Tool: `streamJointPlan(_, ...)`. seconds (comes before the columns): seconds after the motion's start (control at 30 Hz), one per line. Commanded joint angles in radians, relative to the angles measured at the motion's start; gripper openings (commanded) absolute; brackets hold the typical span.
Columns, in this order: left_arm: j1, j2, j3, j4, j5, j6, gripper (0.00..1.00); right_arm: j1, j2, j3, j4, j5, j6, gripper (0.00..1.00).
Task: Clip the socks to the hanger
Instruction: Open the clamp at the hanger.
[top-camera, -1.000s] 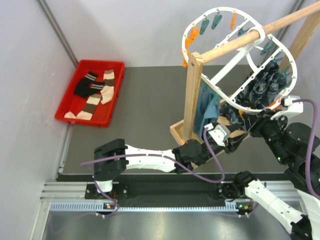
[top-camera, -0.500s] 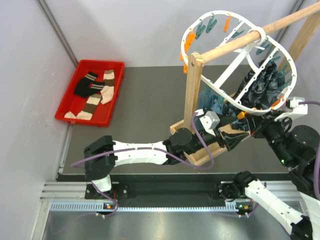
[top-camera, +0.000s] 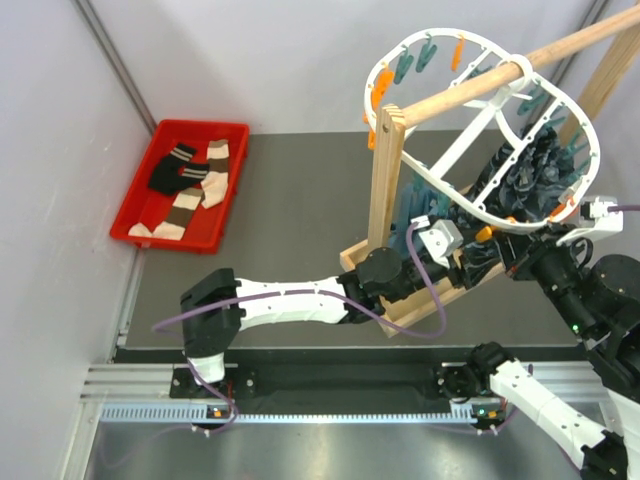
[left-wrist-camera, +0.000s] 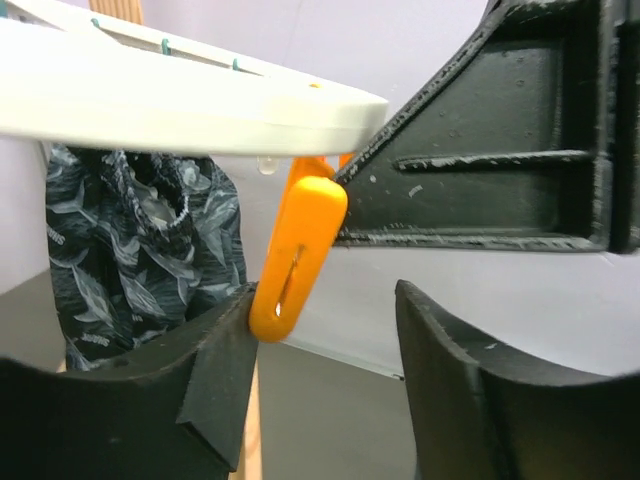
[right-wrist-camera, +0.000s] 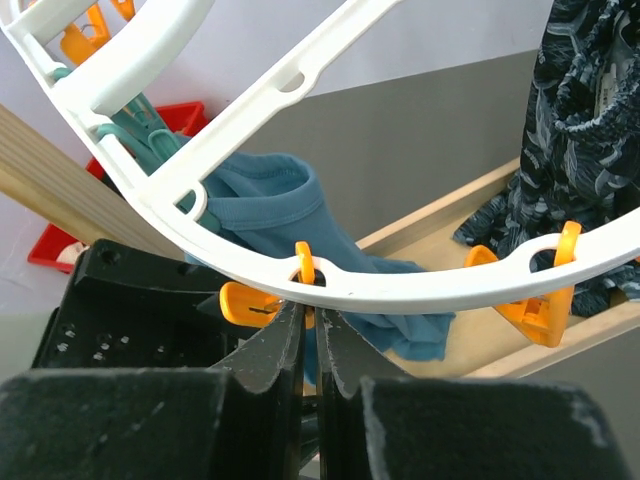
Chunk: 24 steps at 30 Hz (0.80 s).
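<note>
Left jaws wide apart, orange plastic peg (left-wrist-camera: 297, 255) between them, ungripped. Right jaws closed under white oval plastic hanger (right-wrist-camera: 420, 288), probably steadying it.

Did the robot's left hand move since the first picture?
Yes. The left gripper moved up the top view, away from the robot's side, a little farther from the foot of the wooden post.

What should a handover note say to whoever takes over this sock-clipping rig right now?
Left gripper: open, with an orange peg hanging between its fingers and touching one.
Right gripper: shut, tips up at the rim of the hanger.
Socks: lying in the red tray, away from both grippers.
Done: no sock seen clipped.
To do: fetch each sock and peg it to the hanger.
</note>
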Motion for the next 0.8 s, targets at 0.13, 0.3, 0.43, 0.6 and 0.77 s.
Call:
streamJointPlan(0.13, -0.005, 0.037, 0.084, -0.005, 0.01, 0.052, 0.26, 0.013, -0.007, 0.044, -0.004, -0.006, 0.006, 0.06)
streamJointPlan(0.3, -0.011, 0.037, 0.085, -0.003, 0.0, 0.052, 0.0, 0.011, -0.013, 0.062, -0.016, -0.012, 0.005, 0.3)
streamJointPlan(0.43, -0.018, 0.032, 0.099, -0.046, -0.02, 0.052, 0.0, 0.011, -0.028, 0.079, -0.028, -0.041, -0.021, 0.6)
streamJointPlan(0.6, -0.024, 0.045, 0.131, -0.097, -0.046, 0.021, 0.0, 0.011, 0.027, 0.114, -0.054, -0.064, -0.076, 0.67)
streamJointPlan(0.77, -0.038, 0.061, 0.185, -0.185, -0.103, 0.032, 0.0, 0.013, 0.08, 0.12, -0.064, -0.081, -0.092, 0.67)
